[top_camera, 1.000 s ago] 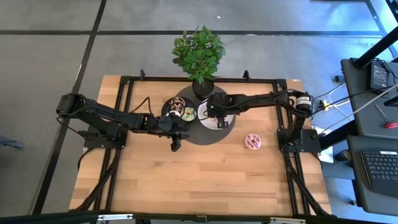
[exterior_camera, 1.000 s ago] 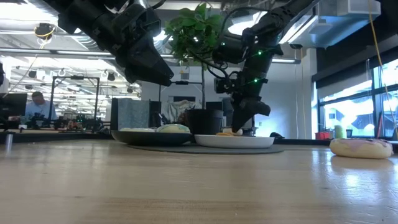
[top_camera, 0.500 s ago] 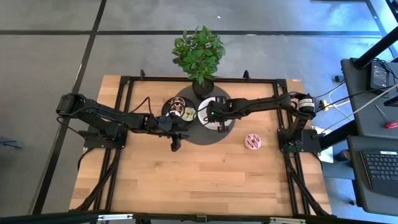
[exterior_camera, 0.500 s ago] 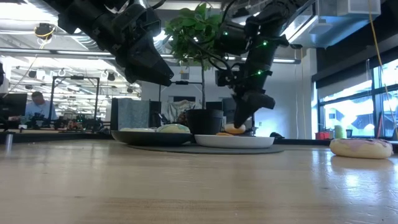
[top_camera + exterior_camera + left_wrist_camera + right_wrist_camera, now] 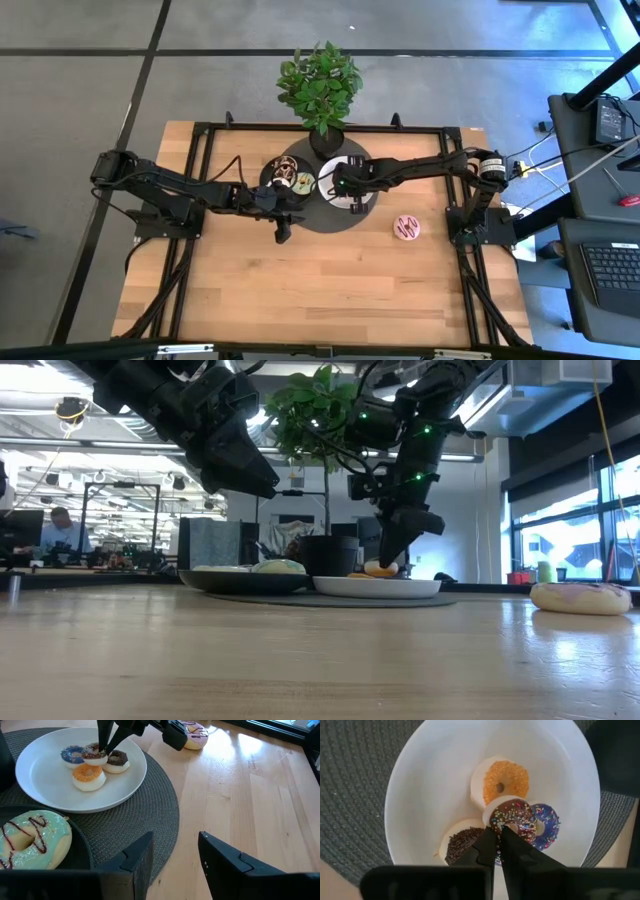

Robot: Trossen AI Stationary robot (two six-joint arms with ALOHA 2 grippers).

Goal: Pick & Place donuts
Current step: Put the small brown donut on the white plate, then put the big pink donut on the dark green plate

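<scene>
On the white plate [image 5: 352, 198] lie an orange-topped donut [image 5: 505, 782], a blue donut [image 5: 546, 826] and a dark chocolate donut [image 5: 461, 842]. My right gripper [image 5: 498, 837] hovers over this plate, shut on a chocolate donut with coloured sprinkles [image 5: 515, 815]. A green-frosted donut [image 5: 30, 837] lies in the black plate [image 5: 287, 180]. A pink donut [image 5: 406, 228] rests flat on the bare wood. My left gripper [image 5: 175, 855] hangs open, holding nothing, above the round mat's near edge [image 5: 150, 820]. My right gripper pinches the sprinkled donut's ring [image 5: 495, 822] between its two fingertips, on the side nearest the fingers. The fingers slant steeply down from above [image 5: 103, 742]. The donut sits tilted, partly over the blue and dark chocolate donuts; whether it is clear of them I cannot tell.
A potted plant [image 5: 320, 85] stands at the table's far edge, just behind the plates. Both plates sit on a dark round mat [image 5: 330, 215]. Open wood lies toward the near edge [image 5: 320, 290]. A black frame runs along the table's sides.
My right gripper has shifted a little toward the table's right and near edge over the white plate, then held still. The sprinkled donut has come along with it and shows slightly higher above the plate's rim in the low view.
</scene>
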